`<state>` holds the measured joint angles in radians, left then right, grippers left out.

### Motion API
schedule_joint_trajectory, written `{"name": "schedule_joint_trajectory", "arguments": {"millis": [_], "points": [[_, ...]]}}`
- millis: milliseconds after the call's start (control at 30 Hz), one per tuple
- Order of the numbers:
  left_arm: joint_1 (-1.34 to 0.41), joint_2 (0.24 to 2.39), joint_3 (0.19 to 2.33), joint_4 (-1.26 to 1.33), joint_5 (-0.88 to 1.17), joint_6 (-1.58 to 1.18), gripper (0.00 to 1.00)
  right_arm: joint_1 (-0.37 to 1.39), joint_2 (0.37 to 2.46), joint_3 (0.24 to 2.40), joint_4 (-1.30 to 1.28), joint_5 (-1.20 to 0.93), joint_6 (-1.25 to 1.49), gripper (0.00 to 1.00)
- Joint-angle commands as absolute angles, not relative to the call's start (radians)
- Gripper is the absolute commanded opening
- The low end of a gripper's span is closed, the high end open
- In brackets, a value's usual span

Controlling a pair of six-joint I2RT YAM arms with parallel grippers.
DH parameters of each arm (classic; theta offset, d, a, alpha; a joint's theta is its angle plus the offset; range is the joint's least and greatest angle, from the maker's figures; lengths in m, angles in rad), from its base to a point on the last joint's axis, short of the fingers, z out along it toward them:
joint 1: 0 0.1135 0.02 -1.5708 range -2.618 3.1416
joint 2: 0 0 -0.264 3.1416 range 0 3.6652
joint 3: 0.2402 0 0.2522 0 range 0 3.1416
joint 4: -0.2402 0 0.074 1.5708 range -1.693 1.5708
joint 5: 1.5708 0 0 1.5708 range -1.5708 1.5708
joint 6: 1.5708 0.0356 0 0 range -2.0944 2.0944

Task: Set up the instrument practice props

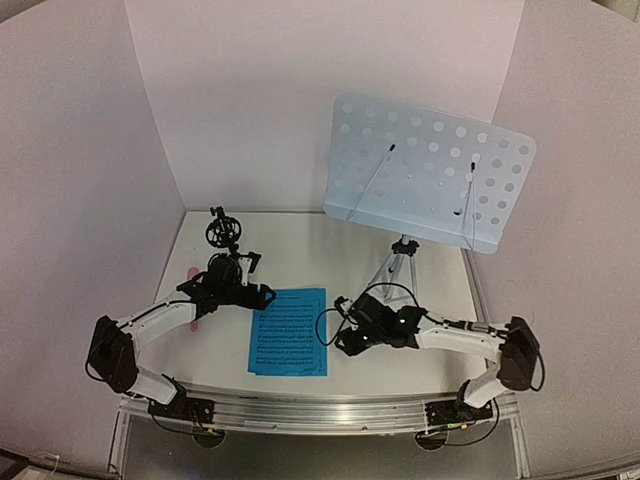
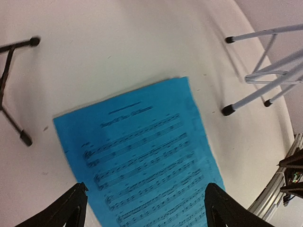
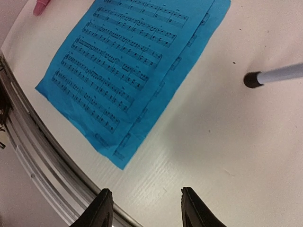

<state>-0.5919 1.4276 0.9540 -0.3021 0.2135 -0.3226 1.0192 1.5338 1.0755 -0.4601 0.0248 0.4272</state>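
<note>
As both hover empty | left jaws: wide over pages [image 2: 142, 156] | right jaws: partly spread

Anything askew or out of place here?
The two sheet-music pages lie flat on the table, stacked slightly askew, the lower one's edge peeking out, while the music stand is bare. Nothing spilled or damaged.

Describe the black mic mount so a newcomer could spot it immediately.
Find the big pale-blue music stand at the far right. Left of it, near the back wall, stands the mic mount: the only small black tripod, topped with a ring.
</note>
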Motion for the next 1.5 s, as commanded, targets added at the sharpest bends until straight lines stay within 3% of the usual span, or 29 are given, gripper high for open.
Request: {"name": "schedule_joint_trajectory", "arguments": {"millis": [0, 367, 600, 967, 1100, 1267, 1467], "points": [[-0.519, 1.443, 0.957, -0.429, 0.239, -0.438, 0.83, 1.027, 1.761, 1.3, -0.391, 0.059, 0.549, 0.47], [-0.452, 1.504, 0.852, -0.432, 0.348, -0.562, 0.85, 1.018, 2.095, 1.547, -0.394, 0.159, 0.727, 0.49], [-0.449, 1.625, 0.793, -0.429, 0.439, -0.637, 0.74, 1.006, 2.138, 1.552, -0.391, 0.214, 0.763, 0.48], [-0.468, 1.662, 0.738, -0.334, 0.524, -0.675, 0.67, 1.002, 2.163, 1.482, -0.316, 0.17, 0.828, 0.48], [-0.469, 1.675, 0.742, -0.326, 0.539, -0.675, 0.53, 1.0, 2.155, 1.426, -0.247, 0.152, 0.878, 0.48], [-0.468, 1.66, 0.745, -0.338, 0.533, -0.671, 0.44, 1.001, 2.151, 1.395, -0.23, 0.149, 0.893, 0.48], [-0.466, 1.627, 0.749, -0.352, 0.521, -0.666, 0.15, 1.0, 2.136, 1.376, -0.225, 0.151, 0.894, 0.48]]}}
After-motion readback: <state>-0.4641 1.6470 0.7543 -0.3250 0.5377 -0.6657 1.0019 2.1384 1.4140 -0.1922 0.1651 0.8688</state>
